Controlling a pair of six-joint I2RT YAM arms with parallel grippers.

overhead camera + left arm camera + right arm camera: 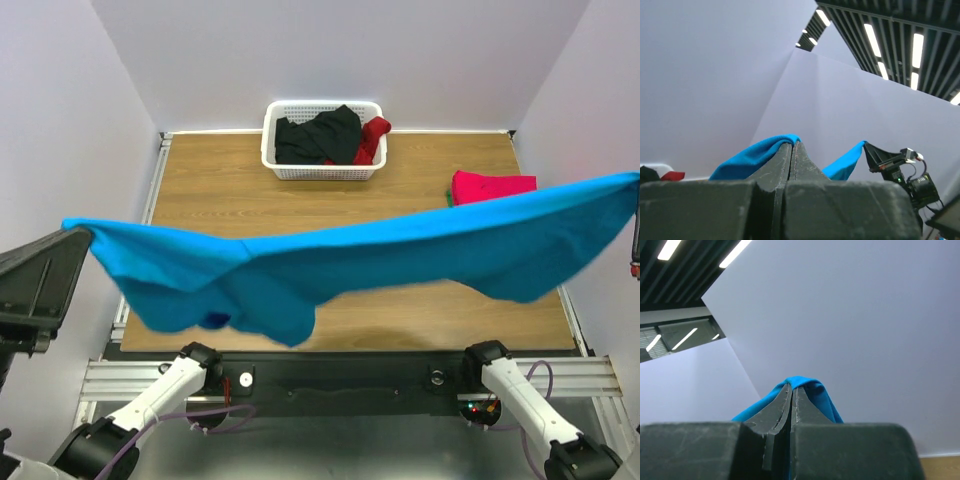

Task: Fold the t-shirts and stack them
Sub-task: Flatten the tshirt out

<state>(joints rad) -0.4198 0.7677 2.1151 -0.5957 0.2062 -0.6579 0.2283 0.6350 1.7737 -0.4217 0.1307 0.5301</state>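
Hanging stretched between the two arms, the blue shirt (350, 255) spans the whole width of the desk (220, 190) well above the wood, sagging in the middle and bunched lower toward the left. The left pincer (793, 145) is clamped shut on one end of the cloth, and the right pincer (791, 386) is clamped shut on the other end at the right edge of the scene.

Each grip looks like a thin pinch near the fingertips, so the likeliest failure is a slip. If the arms pull further apart or swing the shirt briskly, one end could slide out and the shirt would drop in a heap.

The loose bunch on the left is a second worry. Lowered as it hangs, that part would probably touch down first and fold under itself, leaving a crooked spread.

The folded bright red shirt (490, 186) lies at the right, toward the far side. A careless lay-down could drape over it or drag it out of shape.

The basket (275, 165) at the far middle holds a black shirt (320, 135) and a dark red shirt (372, 138).
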